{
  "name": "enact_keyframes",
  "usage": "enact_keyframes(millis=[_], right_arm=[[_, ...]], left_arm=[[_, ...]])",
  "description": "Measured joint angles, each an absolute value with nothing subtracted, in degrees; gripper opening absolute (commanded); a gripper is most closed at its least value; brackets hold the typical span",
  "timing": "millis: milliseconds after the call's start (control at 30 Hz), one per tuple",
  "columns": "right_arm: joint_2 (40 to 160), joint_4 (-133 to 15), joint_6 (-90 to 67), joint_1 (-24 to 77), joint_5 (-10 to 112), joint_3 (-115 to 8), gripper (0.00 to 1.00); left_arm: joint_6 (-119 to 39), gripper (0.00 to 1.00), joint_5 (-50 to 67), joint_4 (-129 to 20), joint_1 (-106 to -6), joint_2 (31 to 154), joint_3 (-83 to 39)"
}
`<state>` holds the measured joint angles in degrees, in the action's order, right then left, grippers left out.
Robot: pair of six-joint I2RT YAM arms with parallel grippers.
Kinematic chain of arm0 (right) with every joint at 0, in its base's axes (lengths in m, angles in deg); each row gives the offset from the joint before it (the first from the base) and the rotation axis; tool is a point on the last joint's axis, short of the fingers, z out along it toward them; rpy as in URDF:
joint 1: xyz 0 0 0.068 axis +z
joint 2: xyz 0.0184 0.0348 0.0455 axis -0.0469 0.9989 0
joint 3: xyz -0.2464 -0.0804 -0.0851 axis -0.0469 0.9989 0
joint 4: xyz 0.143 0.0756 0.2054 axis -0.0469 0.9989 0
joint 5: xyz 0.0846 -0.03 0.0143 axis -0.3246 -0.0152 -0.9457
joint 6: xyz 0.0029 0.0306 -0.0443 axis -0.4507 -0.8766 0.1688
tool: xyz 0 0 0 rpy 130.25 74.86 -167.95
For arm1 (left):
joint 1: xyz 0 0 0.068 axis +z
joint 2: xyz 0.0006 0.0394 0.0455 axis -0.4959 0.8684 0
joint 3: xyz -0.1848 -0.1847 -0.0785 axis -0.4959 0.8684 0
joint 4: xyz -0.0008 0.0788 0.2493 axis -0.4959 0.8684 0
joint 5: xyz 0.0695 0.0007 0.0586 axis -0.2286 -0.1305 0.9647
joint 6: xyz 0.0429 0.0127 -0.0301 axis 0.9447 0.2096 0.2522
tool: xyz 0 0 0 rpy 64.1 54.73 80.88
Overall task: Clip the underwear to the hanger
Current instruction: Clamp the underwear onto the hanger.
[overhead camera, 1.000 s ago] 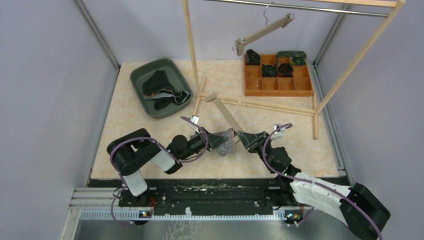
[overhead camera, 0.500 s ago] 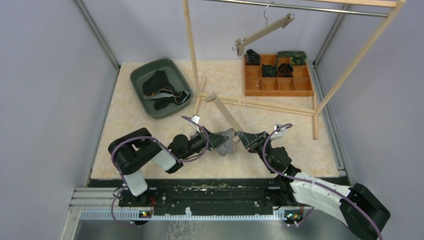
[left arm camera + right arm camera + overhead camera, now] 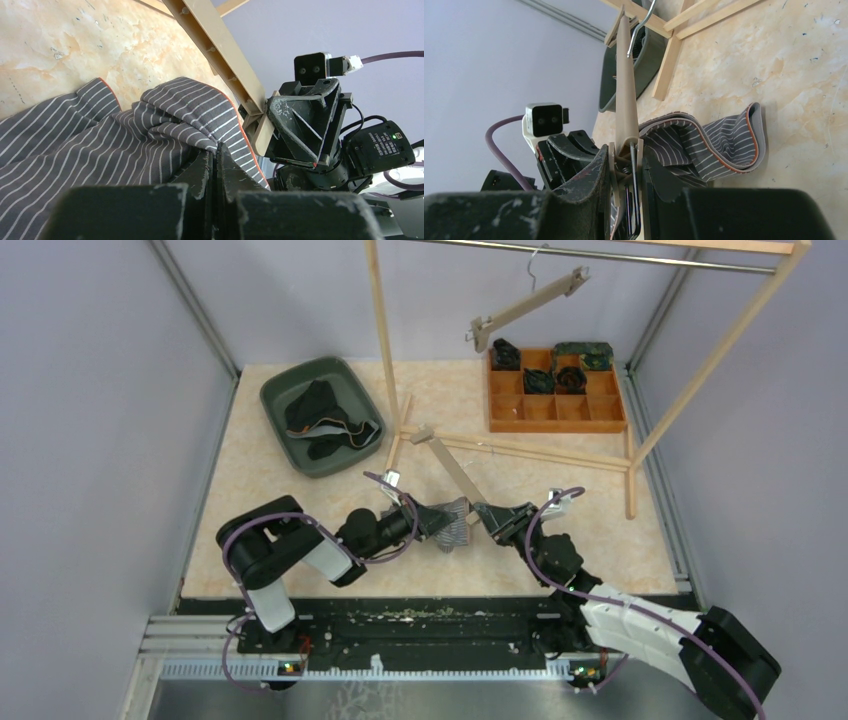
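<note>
On the marbled surface (image 3: pixel 300 480) under the wooden rack (image 3: pixel 381 350) we see a green tub (image 3: pixel 272 398) holding dark garments (image 3: pixel 318 412). Beside it is an orange divided tray (image 3: pixel 556 423) with dark folded pieces (image 3: pixel 540 380) in its back compartments. The hanger (image 3: pixel 452 470) runs from the rack's foot toward our hands, with the striped underwear (image 3: pixel 456 527) bunched at its near end. Our left hand (image 3: pixel 434 521) is pressed together on a fold of the underwear; our right hand (image 3: pixel 489 516) pinches the hanger's clip. Since a second ago we find only a slight shift of the left arm. Only the wrist views show the underwear's orange edging and the clip between the right fingers (image 3: pixel 596 167).
</note>
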<state>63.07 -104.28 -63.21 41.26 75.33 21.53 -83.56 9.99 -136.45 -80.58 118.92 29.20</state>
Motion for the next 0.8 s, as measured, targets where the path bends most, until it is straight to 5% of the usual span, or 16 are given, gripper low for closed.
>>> enact_keyframes(millis=[800], right_arm=[[63.05,-104.24,-63.08,41.26,75.33,21.53,0.00]], left_arm=[[-83.71,0.00,10.01,-134.96,-80.32,118.43,28.35]])
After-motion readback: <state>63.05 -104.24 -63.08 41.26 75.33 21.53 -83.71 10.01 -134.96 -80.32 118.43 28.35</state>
